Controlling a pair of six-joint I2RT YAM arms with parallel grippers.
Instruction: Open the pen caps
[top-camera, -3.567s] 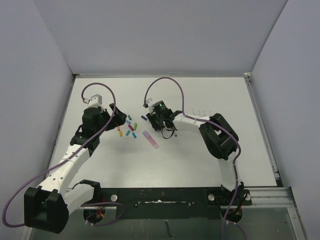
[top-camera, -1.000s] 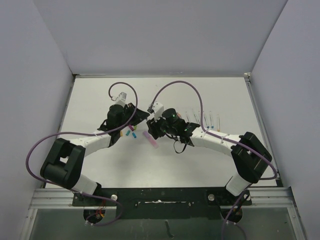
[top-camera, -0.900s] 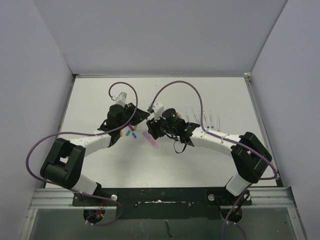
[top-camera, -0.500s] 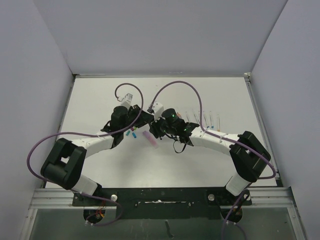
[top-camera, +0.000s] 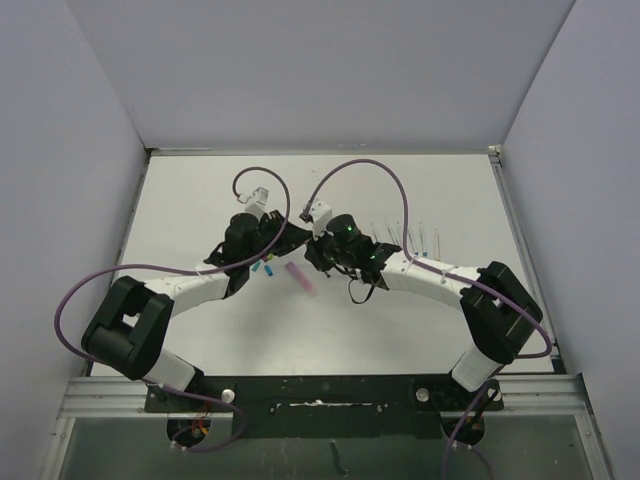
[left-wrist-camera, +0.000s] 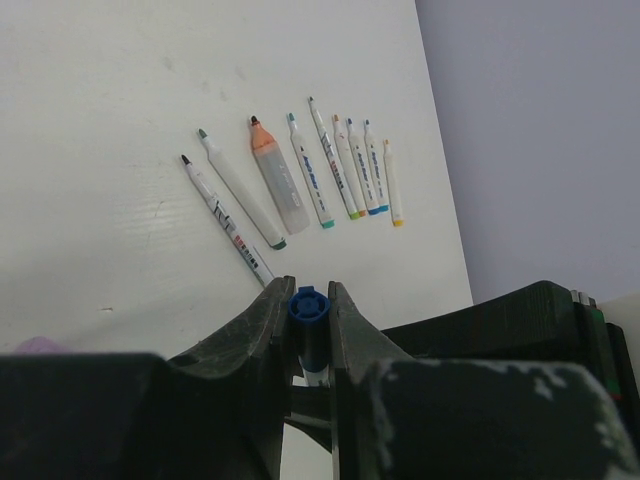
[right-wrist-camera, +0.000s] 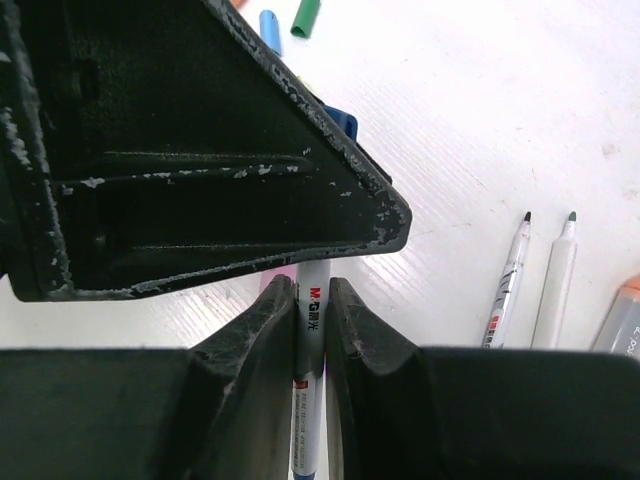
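Note:
One pen is held between both grippers over the middle of the table. My left gripper (left-wrist-camera: 307, 293) is shut on its blue pen cap (left-wrist-camera: 307, 306), which I see end-on between the fingers. My right gripper (right-wrist-camera: 311, 290) is shut on the same pen's white printed barrel (right-wrist-camera: 312, 315), right under the left gripper's black finger (right-wrist-camera: 210, 150). From above, the left gripper (top-camera: 283, 238) and right gripper (top-camera: 314, 246) meet tip to tip. Loose pen caps (top-camera: 262, 268) lie just below them.
Several uncapped pens (left-wrist-camera: 300, 185) (top-camera: 410, 238) lie in a row on the white table, seen from above to the right of my grippers. A pink highlighter (top-camera: 301, 277) lies in front of the grippers. A blue cap (right-wrist-camera: 270, 22) and a green cap (right-wrist-camera: 306, 15) lie beyond.
My right gripper has closed onto the pen's barrel. The left gripper, now shut on the blue cap end, has shifted a little to the right towards it.

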